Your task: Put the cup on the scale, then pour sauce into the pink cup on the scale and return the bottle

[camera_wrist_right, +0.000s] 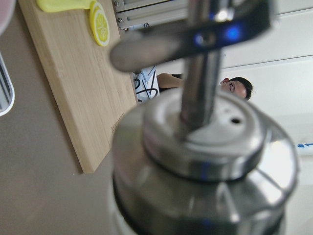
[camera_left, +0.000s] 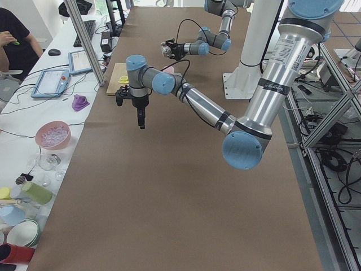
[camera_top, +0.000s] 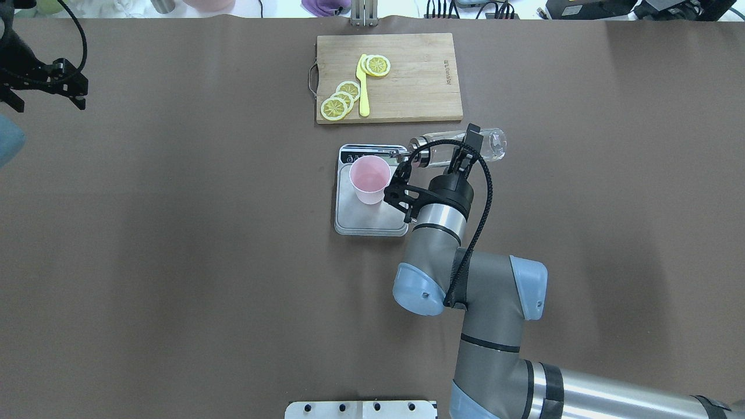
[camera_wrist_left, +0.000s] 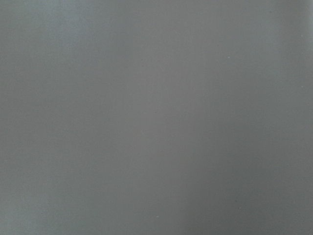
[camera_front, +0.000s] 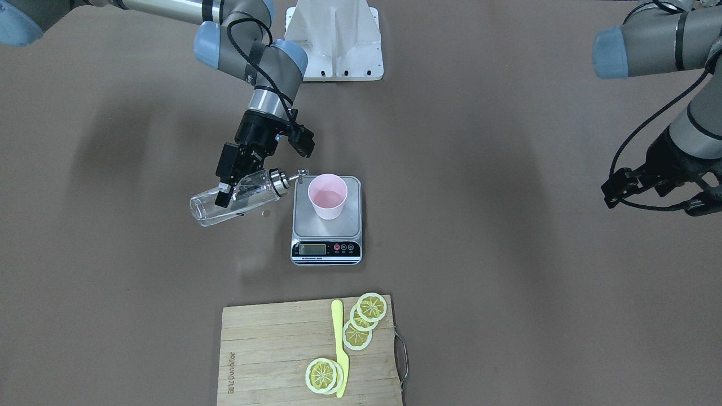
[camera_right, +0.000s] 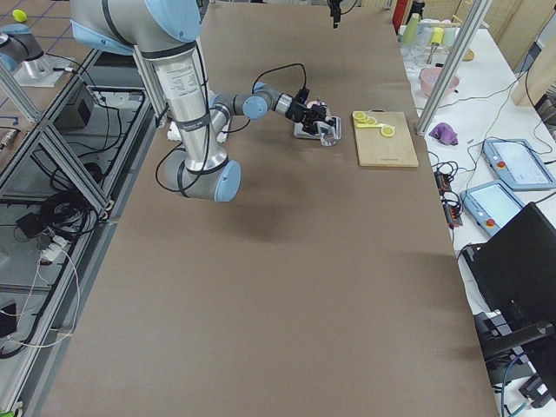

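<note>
Cutting board [camera_front: 265,355]: nearest the front-facing camera; a line of engraved lettering runs along one short edge, too small to read.
On the board: lemon slices [camera_front: 366,316] and a yellow knife [camera_front: 340,349].
Scale [camera_front: 326,248]: next back, on the table just beyond the board. Its black strip faces the board, with an LCD, red and dark buttons and a line of fine print. Neither digits nor print can be read.
Cup [camera_front: 327,196]: upright on the scale's steel platform, toward the edge farther from the display.
Bottle [camera_front: 237,197]: off the table on the robot's right of the scale, lying nearly level. Its long axis runs along the table's length, base away from the scale.
Silver cap [camera_front: 279,180]: points at the cup, spout tip just beside the rim.
Right gripper [camera_front: 231,194]: jaws pinching the bottle's glass body near the middle.
Arm lettering: part of a word on the right wrist link, hidden by a cable.
Left gripper [camera_left: 140,125]: far off to the robot's left above bare table; cannot tell how its jaws stand.
</note>
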Controlling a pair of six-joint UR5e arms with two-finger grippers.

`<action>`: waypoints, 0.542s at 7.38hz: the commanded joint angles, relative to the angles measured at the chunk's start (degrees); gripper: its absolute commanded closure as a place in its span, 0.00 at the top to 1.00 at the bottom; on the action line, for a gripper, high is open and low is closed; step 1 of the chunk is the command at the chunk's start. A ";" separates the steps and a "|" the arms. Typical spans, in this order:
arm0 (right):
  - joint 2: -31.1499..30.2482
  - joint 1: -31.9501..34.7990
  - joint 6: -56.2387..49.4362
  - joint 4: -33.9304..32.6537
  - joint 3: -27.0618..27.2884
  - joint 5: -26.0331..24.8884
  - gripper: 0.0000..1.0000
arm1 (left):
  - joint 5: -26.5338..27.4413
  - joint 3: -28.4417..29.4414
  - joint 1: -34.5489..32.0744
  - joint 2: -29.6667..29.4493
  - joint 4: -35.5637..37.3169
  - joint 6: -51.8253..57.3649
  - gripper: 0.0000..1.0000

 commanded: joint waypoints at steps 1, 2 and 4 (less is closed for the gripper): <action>0.38 -0.41 0.00 -0.30 -1.90 -2.85 0.00 | 0.00 0.43 -0.06 0.00 -0.07 0.14 0.98; 0.38 -0.32 0.00 -0.47 -2.34 -4.69 0.00 | 0.00 0.69 -0.06 0.00 -0.15 0.14 0.98; 0.20 -0.32 0.00 -0.56 -4.01 -8.90 0.00 | 0.00 1.91 -0.06 0.00 -1.29 0.14 0.98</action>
